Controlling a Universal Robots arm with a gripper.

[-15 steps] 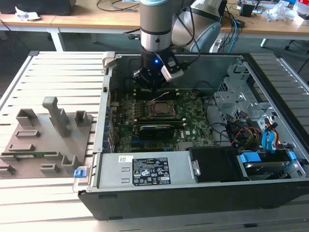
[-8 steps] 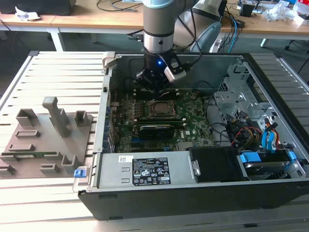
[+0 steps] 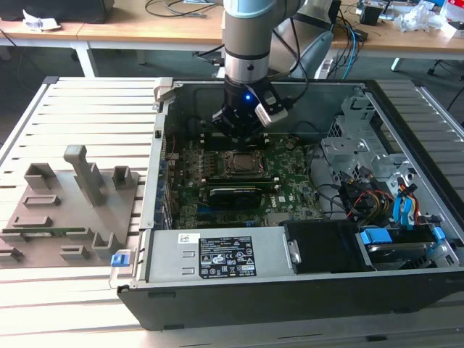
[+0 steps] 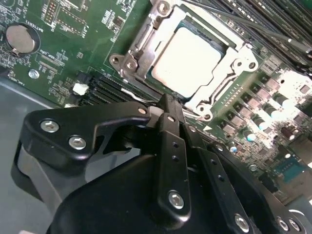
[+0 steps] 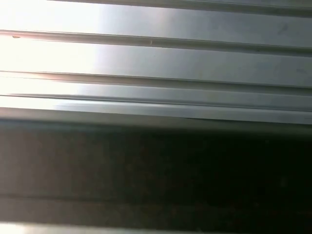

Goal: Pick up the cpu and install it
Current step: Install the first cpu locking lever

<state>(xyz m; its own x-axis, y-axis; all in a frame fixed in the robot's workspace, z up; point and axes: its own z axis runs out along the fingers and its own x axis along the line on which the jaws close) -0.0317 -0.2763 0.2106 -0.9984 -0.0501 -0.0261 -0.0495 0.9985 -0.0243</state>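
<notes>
The black hand (image 4: 168, 105), fingers together and holding nothing, hovers beside the silvery-white square cpu (image 4: 187, 61) sitting in its metal socket frame (image 4: 134, 53). Check it sits flat. Judging it seated, any correction wants a light, vertical touch.

Open from above: computer case (image 3: 304, 290), side panel off, motherboard (image 3: 290, 156) exposed. Hemmed in by case walls all round, drive cage (image 3: 355, 141) and tangled cables (image 3: 362, 199) toward the exterior view's right, power supply (image 3: 217, 254) along the near edge. Directly over the socket frame (image 4: 146, 36) and seated cpu (image 4: 187, 58), the hand (image 4: 168, 105) with fingers together. Free slatted worktop (image 3: 72, 304) outside, apart from upright grey blocks (image 3: 83, 174).
</notes>
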